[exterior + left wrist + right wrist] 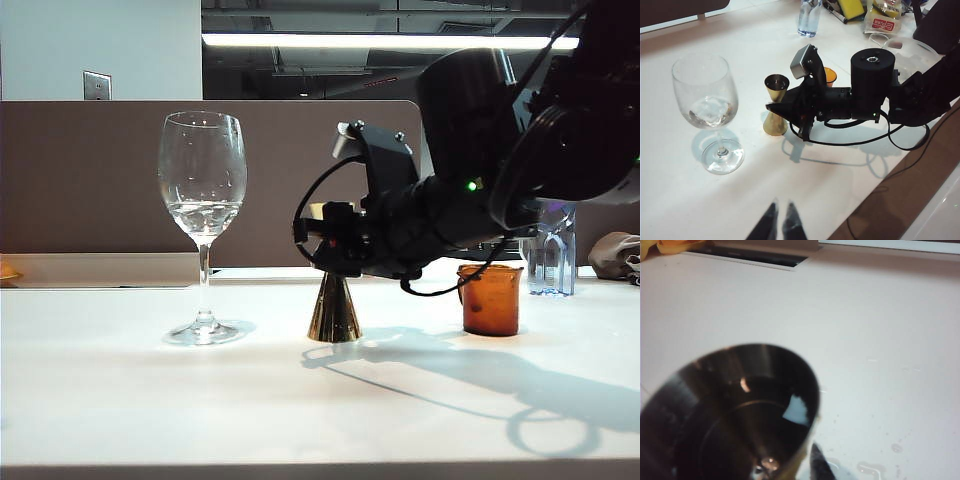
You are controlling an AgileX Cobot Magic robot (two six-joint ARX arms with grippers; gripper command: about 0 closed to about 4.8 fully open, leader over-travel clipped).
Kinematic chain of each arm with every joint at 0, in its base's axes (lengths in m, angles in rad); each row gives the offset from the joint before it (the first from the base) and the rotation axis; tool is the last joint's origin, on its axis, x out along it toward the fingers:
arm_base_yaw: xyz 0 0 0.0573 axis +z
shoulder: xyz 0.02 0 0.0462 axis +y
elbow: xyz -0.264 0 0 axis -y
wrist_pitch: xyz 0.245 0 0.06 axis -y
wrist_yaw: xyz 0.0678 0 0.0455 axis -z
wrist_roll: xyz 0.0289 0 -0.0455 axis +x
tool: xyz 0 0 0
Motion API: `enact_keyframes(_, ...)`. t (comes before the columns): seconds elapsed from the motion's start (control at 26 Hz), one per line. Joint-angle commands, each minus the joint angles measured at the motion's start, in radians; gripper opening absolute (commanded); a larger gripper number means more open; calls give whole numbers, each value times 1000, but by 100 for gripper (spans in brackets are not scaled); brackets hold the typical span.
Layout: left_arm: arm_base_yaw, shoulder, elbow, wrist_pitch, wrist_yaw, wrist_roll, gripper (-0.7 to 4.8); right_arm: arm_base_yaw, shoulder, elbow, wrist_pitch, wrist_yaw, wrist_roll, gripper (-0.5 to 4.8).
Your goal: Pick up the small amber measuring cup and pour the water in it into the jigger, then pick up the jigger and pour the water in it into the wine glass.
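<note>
Evidently the right gripper (776,111) is pinching the jigger (775,107) at its waist, upright mid-surface, likely setting it down since the wine glass (203,190) beside it holds water; the left gripper (780,223) is hovering, fingers nearly together.

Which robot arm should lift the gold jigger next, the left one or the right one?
Probably the right. Its tool is already at the jigger, around its waist. The left tool hangs back, away from the jigger and wine glass, holding nothing. The amber measuring cup stands empty-looking behind.
</note>
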Motion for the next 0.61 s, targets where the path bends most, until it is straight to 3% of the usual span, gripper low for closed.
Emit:
enact_keyframes(0.04, -1, 0, 3, 13, 3, 4, 26, 0, -3, 1, 8, -2, 0, 146)
enact_keyframes(0.61, -1, 0, 3, 13, 3, 4, 26, 0, -3, 1, 0, -2, 0, 105)
